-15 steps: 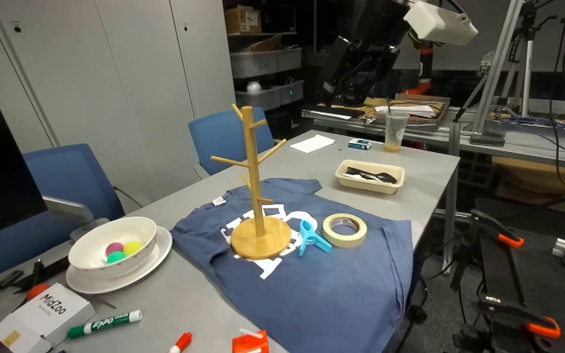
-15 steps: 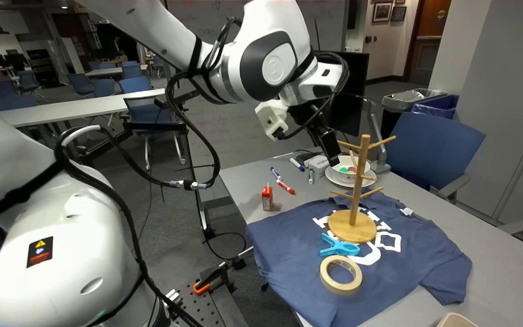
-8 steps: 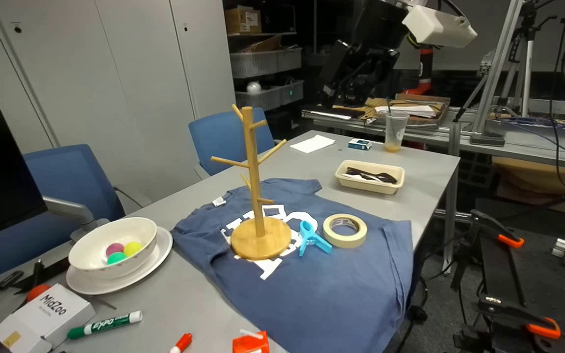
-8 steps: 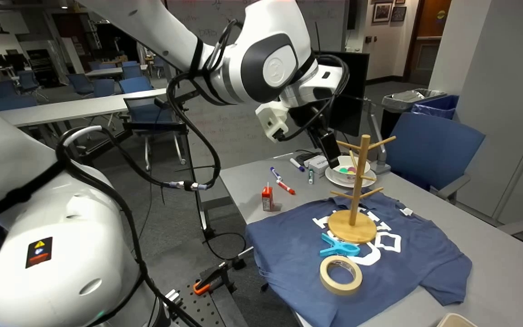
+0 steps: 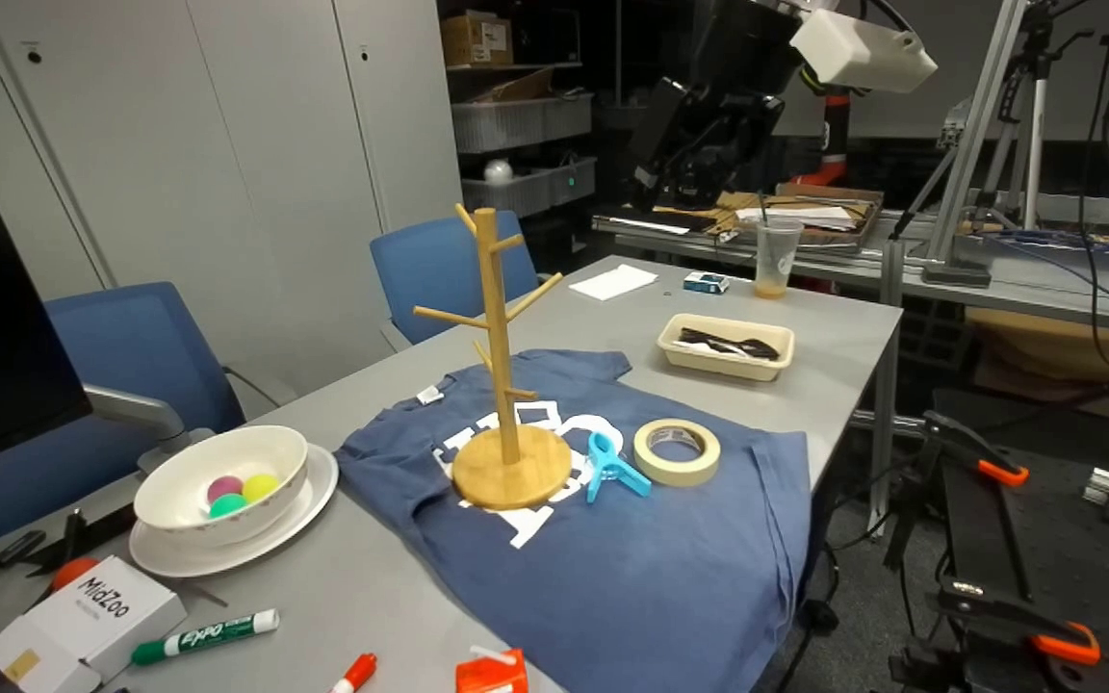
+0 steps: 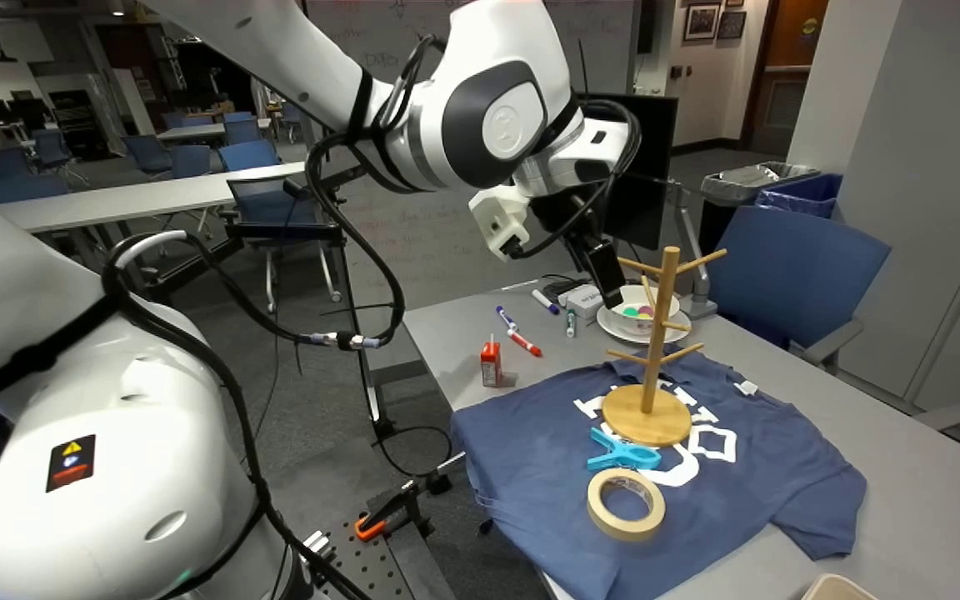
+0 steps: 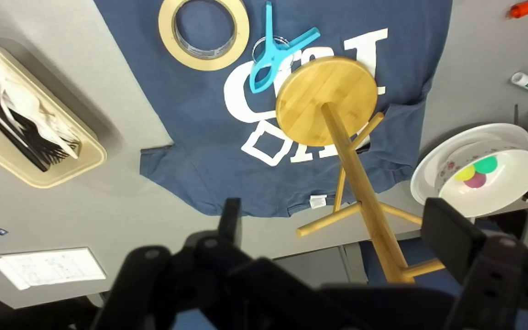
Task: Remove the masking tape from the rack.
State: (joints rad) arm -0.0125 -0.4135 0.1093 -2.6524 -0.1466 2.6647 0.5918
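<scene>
The masking tape (image 5: 677,474) is a beige roll lying flat on a blue shirt, beside the rack's base and apart from the rack. It also shows in an exterior view (image 6: 623,530) and in the wrist view (image 7: 167,27). The wooden rack (image 5: 504,385) stands upright on the shirt with bare pegs; it also shows in an exterior view (image 6: 655,362) and in the wrist view (image 7: 310,105). My gripper (image 7: 336,208) is open and raised high above the table. In the wrist view the rack's upper pole shows between its fingers. It also shows in an exterior view (image 6: 612,292).
A light-blue clamp (image 5: 612,469) lies between tape and rack base. A bowl (image 5: 227,520) with coloured balls on a plate, markers, a white box (image 5: 88,621) and a small red carton (image 6: 491,365) stand on one side. A cutlery tray (image 5: 726,368) stands on the other.
The gripper and wrist have sunk very slightly since one second ago, with no visible motion in the last half second. The tape, rack and clamp have not moved.
</scene>
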